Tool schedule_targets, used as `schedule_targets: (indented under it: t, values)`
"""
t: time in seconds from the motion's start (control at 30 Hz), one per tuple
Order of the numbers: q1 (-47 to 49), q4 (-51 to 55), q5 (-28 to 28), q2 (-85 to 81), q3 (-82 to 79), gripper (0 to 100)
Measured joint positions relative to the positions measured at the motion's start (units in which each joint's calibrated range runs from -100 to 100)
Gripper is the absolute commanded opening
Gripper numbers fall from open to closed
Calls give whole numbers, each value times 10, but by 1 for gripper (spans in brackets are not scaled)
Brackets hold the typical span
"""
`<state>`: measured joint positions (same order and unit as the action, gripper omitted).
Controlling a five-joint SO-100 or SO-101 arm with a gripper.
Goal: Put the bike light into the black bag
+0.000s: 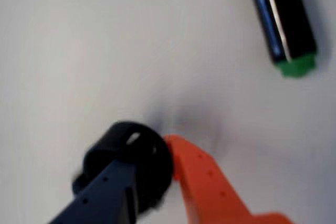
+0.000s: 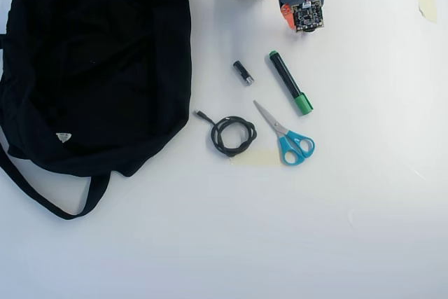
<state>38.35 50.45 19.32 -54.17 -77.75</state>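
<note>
The jaws (image 1: 157, 156) are clenched on the bike light (image 1: 128, 156): in the wrist view a dark blue finger and an orange finger pinch the round black block between them, low over the white bench (image 1: 105, 51). The view is blurred, so whether the light is clear of the bench cannot be told. In the overhead view the arm (image 2: 302, 5) sits at the top edge, and the light is hidden under it.

The bag (image 2: 98, 61) lies well apart, at the left of the overhead view, with its strap (image 2: 42, 197) trailing below. Its opening cannot be made out from here.

Procedure for the carry, as judged:
- Keep the grip firm; the block is small and rounded and may twist out.
- Lift before traversing, clearing the marker (image 2: 290, 83) and small cylinder (image 2: 242, 73).
- Release only once over the bag.
</note>
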Motion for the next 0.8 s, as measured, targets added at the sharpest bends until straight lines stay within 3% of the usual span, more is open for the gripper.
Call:
schedule_targets:
  t: [0.8]
  values:
    - [0,63,-2,0,148,2]
